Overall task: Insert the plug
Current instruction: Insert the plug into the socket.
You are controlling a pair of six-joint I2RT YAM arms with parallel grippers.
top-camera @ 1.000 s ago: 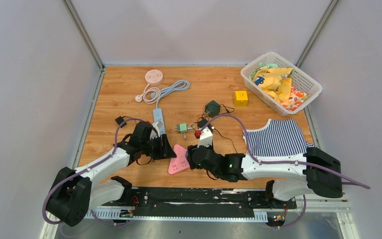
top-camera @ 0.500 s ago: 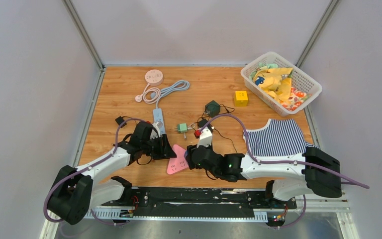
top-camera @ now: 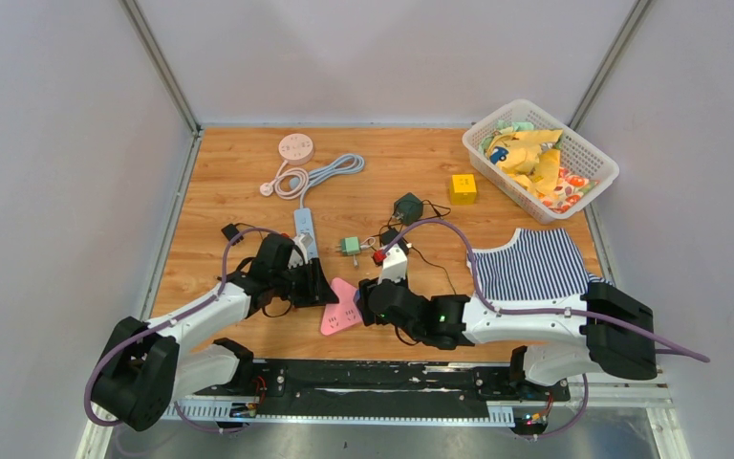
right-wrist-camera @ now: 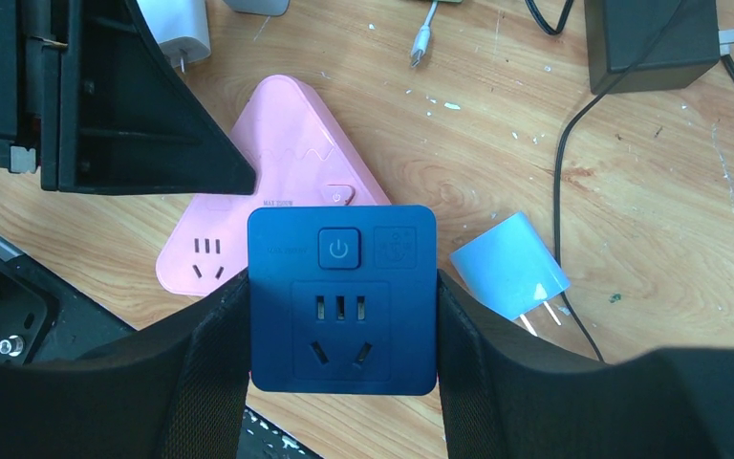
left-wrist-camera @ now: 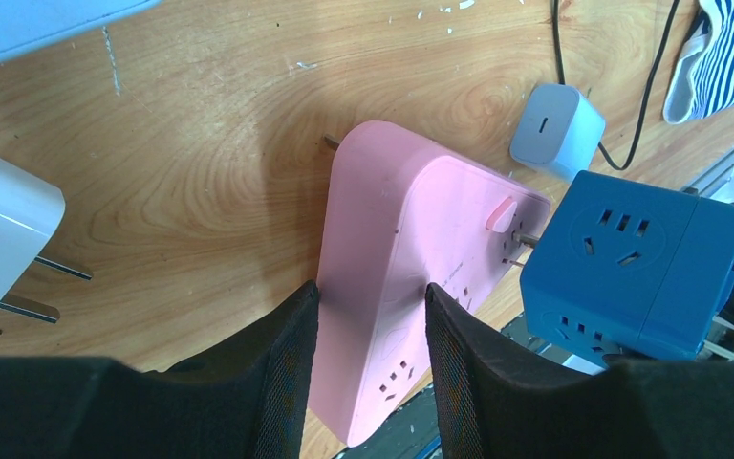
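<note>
A pink triangular socket block (left-wrist-camera: pixel 411 239) (top-camera: pixel 340 308) lies at the near middle of the table, raised on one side. My left gripper (left-wrist-camera: pixel 368 298) (top-camera: pixel 323 290) is shut on it, one finger on its back edge and the other on its socket face. My right gripper (right-wrist-camera: pixel 342 282) (top-camera: pixel 368 304) is shut on a blue cube plug adapter (right-wrist-camera: pixel 342 316) (left-wrist-camera: pixel 631 258). In the left wrist view the cube's metal pins (left-wrist-camera: pixel 526 241) point at the pink face beside its button. The pin tips meet the pink face; how deep they sit I cannot tell.
A light blue charger (right-wrist-camera: pixel 508 266) and a black adapter (right-wrist-camera: pixel 650 38) with its cable lie just right of the pink block. A white power strip (top-camera: pixel 304 229), green plug (top-camera: pixel 349 246), yellow cube (top-camera: pixel 464 187), striped shirt (top-camera: pixel 535 263) and basket (top-camera: pixel 499 117) lie farther off.
My left fingers have drawn in a little on the pink block, which has shifted slightly left. The right gripper and the blue cube have stayed put.
</note>
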